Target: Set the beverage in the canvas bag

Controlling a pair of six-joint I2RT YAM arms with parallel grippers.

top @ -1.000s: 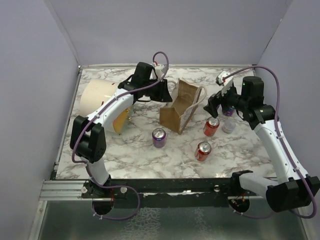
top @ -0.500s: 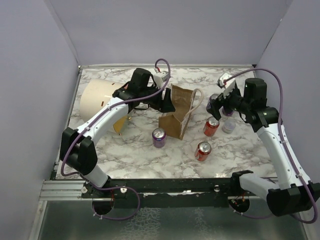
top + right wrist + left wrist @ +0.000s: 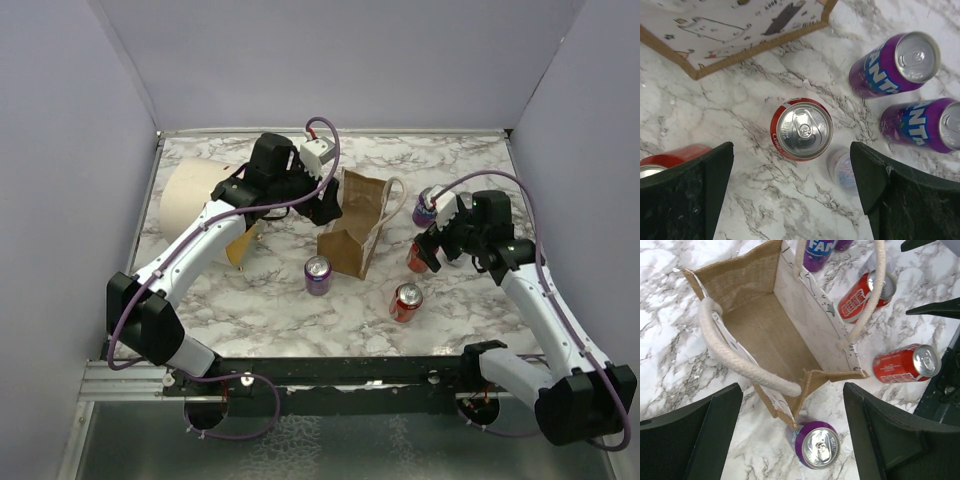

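Altogether three purple cans (image 3: 816, 445) (image 3: 817, 252) (image 3: 842, 244), two red cans (image 3: 865, 292) (image 3: 902, 364), one bag (image 3: 740, 280); left gripper (image 3: 328, 207) and right gripper (image 3: 428, 250) gape empty; cylinder (image 3: 195, 195) left of bag.

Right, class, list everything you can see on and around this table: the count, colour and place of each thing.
canvas bag: one, tan-brown with cream handles, open and empty, mid-table
red cans: two, red, right of the bag; one below the right claw, the other nearer the front
purple cans: three, purple; one at the bag's near corner, two at the back right
small round item: one, pale, beside the red can; kind unclear
cylinder: one, cream with an orange end, back left
table: one, white-grey marble
left claw: black, open, above the bag
right claw: black, open, above a red can
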